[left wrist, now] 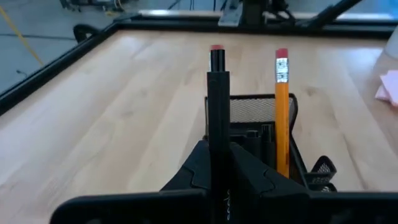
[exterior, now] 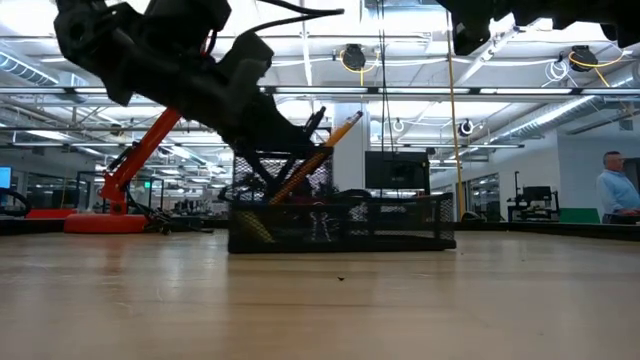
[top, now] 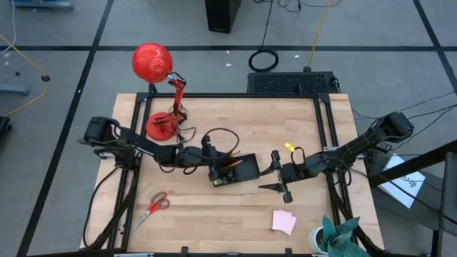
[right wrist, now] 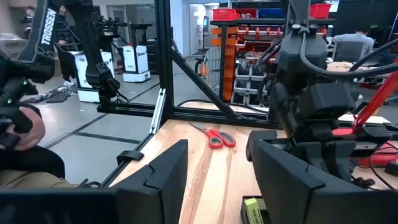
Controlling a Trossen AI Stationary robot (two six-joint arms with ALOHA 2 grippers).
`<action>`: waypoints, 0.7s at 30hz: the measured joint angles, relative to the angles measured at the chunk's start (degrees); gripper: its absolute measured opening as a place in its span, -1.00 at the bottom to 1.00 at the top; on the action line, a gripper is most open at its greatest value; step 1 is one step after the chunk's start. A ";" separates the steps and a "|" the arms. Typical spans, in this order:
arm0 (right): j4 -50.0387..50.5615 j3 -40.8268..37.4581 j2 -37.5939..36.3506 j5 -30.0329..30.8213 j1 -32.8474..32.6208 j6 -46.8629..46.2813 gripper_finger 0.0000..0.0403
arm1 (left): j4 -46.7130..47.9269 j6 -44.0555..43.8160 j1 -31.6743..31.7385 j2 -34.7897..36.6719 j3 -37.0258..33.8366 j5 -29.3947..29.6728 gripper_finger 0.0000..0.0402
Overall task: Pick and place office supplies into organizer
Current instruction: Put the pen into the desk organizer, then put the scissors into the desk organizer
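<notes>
The organizer (top: 241, 170), a low black mesh tray, stands mid-table with an orange pencil (left wrist: 282, 112) leaning in it and a yellow-green piece (right wrist: 252, 210) at its near left corner. At the organizer's left end, my left gripper (left wrist: 217, 152) is shut on a thin dark pen (left wrist: 217, 93) and slants down toward the tray (exterior: 340, 225). My right gripper (top: 274, 174) hovers open just right of the organizer, nothing between its fingers (right wrist: 155, 180). Red-handled scissors (top: 154, 206) lie flat at the near left. A pink sticky-note pad (top: 283, 221) lies at the near right. My left gripper pinches the pen's shaft (left wrist: 217, 140) between its two fingers. The pen stands up across the fingers, its red-tipped end (left wrist: 216, 50) pointing up above them. The fingers come from the table's left, slanting downward. I cannot tell whether the pen touches the tray.
A red desk lamp (top: 153, 63) stands on its round base (top: 161, 126) at the far left, cables trailing toward the organizer. A teal-leaved plant in a white pot sits at the near right corner. People show beyond the table (exterior: 615, 185).
</notes>
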State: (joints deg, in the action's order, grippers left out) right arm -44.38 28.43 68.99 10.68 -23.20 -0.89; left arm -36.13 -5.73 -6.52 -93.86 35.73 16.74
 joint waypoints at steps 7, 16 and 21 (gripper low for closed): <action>0.28 0.01 0.00 0.02 -0.02 0.00 -0.16 | -5.01 0.04 0.00 -3.98 0.15 0.01 -0.86; 0.48 0.02 0.00 0.02 -0.02 0.00 -0.16 | -5.03 0.65 0.07 -3.81 0.11 -1.98 -0.64; 0.48 0.00 0.00 0.02 -0.02 0.00 -0.16 | -5.01 0.65 0.00 -3.81 0.11 -3.69 -0.29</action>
State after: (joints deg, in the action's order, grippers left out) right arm -43.90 28.43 68.99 10.70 -23.22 -0.89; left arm -41.15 -5.08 -6.52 -97.67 35.83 13.05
